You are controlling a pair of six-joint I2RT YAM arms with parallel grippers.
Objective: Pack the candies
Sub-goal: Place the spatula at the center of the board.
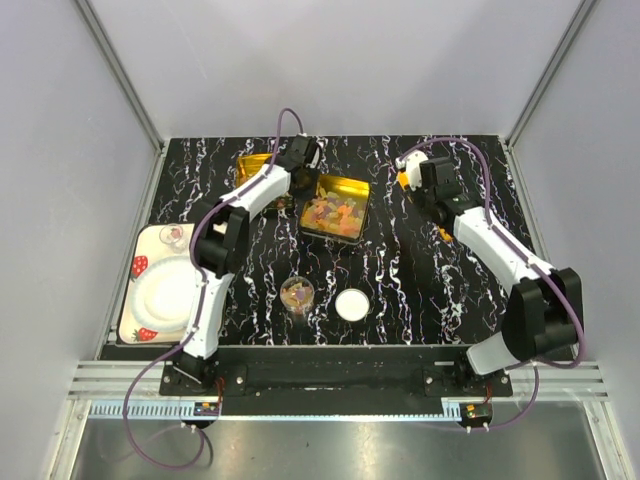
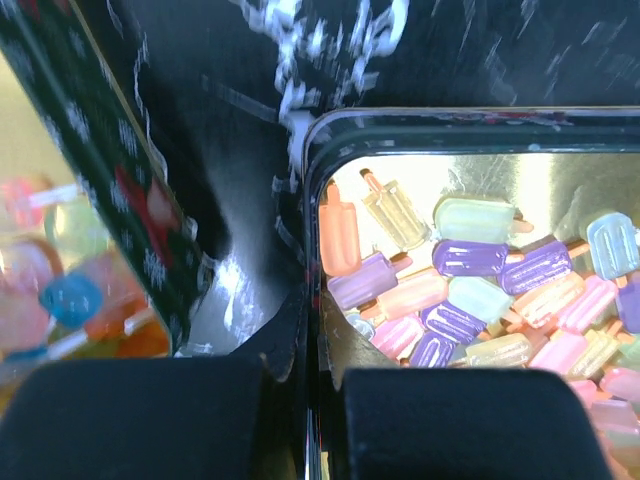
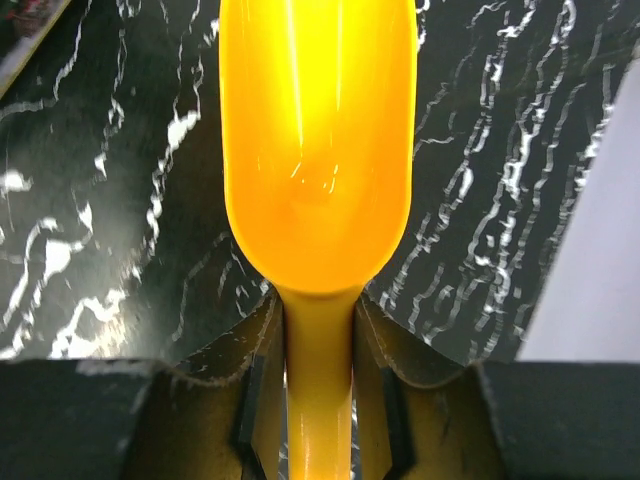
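Observation:
The candies (image 2: 470, 290) are small pastel popsicle-shaped pieces heaped in an open gold tin (image 1: 350, 186) at the table's back middle. My left gripper (image 2: 312, 350) is shut on that tin's left rim (image 2: 310, 200), with one finger inside the wall and one outside. In the top view the left gripper (image 1: 308, 183) sits at the tin's back-left corner. More candies (image 2: 60, 290) fill a second tin (image 1: 252, 163) just to the left. My right gripper (image 3: 318, 345) is shut on the handle of an empty yellow-orange scoop (image 3: 318, 150), held above the bare table at the back right (image 1: 405, 178).
A small clear cup (image 1: 297, 293) holding a few candies stands at the front middle, with a round white lid (image 1: 351, 304) beside it. A strawberry-patterned tray (image 1: 140, 268) with a white plate (image 1: 170, 292) and a little glass (image 1: 175, 237) lies at the left edge.

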